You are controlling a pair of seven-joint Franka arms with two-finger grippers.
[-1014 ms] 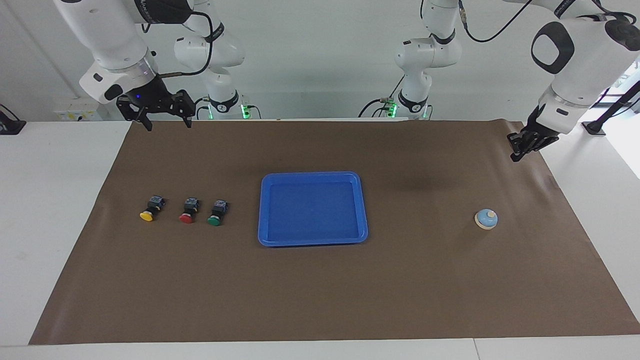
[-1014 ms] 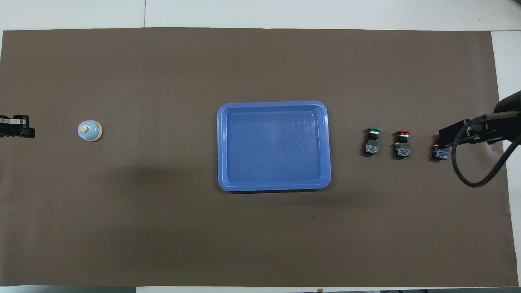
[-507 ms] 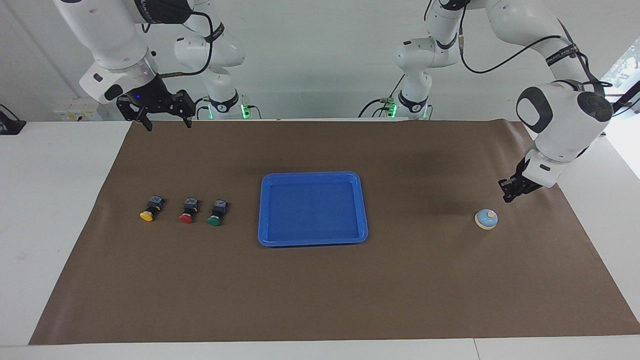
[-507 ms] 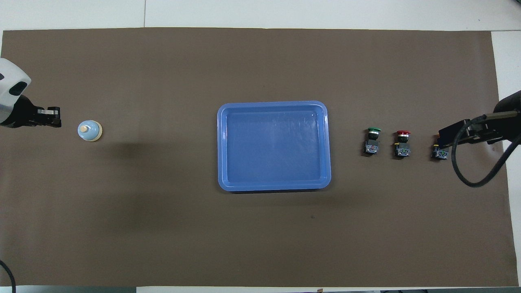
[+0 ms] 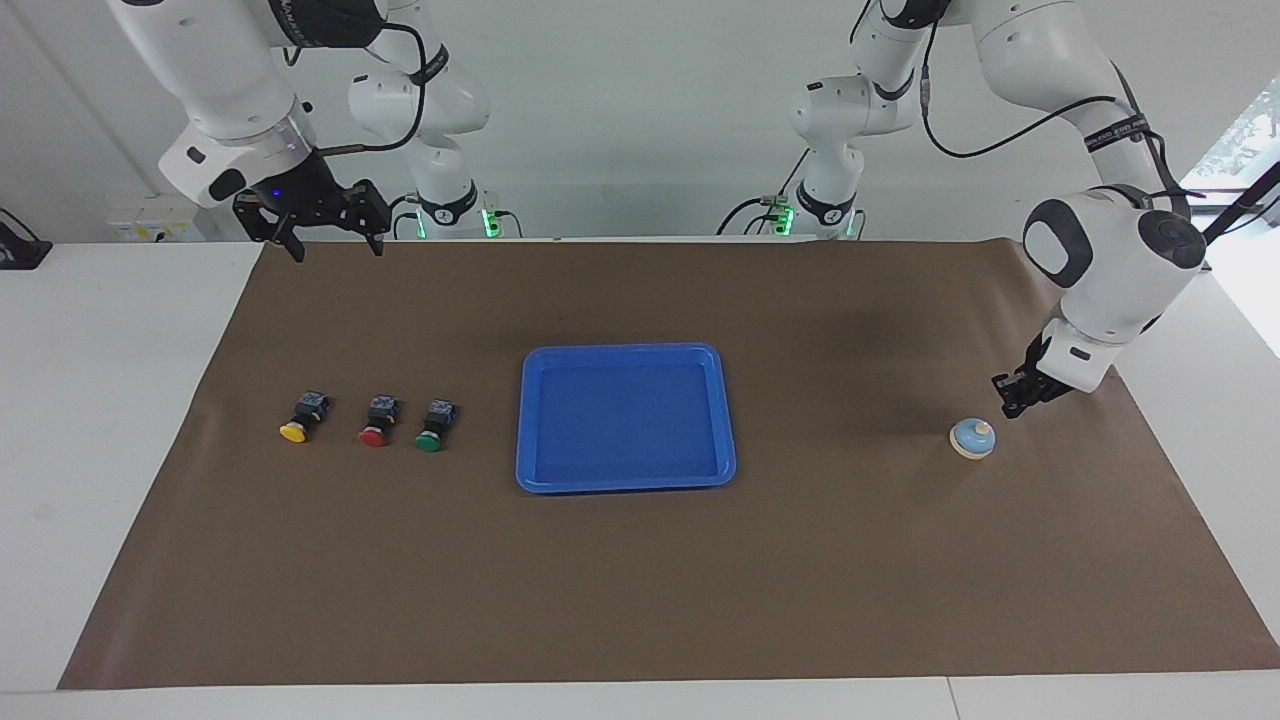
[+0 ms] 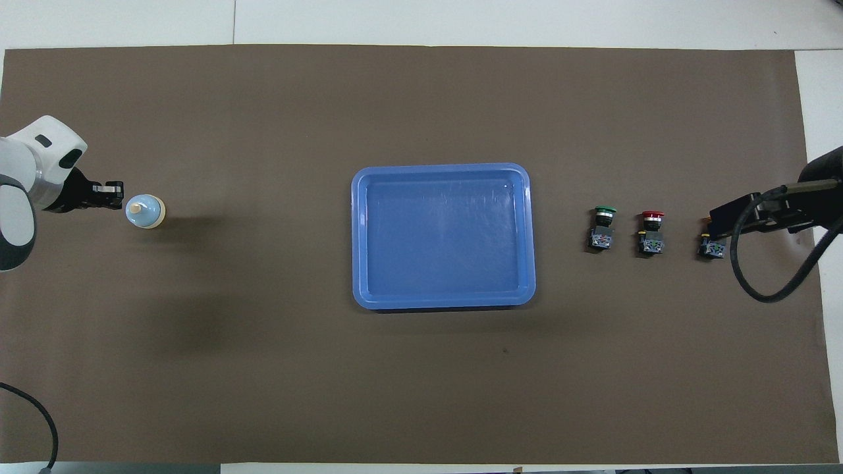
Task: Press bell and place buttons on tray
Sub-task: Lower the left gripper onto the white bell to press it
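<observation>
The light-blue bell (image 5: 972,438) stands on the brown mat toward the left arm's end; it also shows in the overhead view (image 6: 145,211). My left gripper (image 5: 1010,403) is shut and empty. It hangs low over the mat right beside the bell, not touching it, and shows in the overhead view (image 6: 116,193). The yellow button (image 5: 295,430), red button (image 5: 372,434) and green button (image 5: 428,439) lie in a row toward the right arm's end. The empty blue tray (image 5: 625,486) sits mid-table. My right gripper (image 5: 338,250) waits open, high over the mat's edge.
The brown mat (image 5: 640,590) covers most of the white table. In the overhead view the right arm's hand and cable loop (image 6: 757,289) cover part of the yellow button (image 6: 711,249). The green button (image 6: 604,228) and red button (image 6: 652,232) show fully there.
My left gripper has come down and moved toward the bell, from high over the mat's side edge to right beside it. The right arm, buttons and tray have not moved.
</observation>
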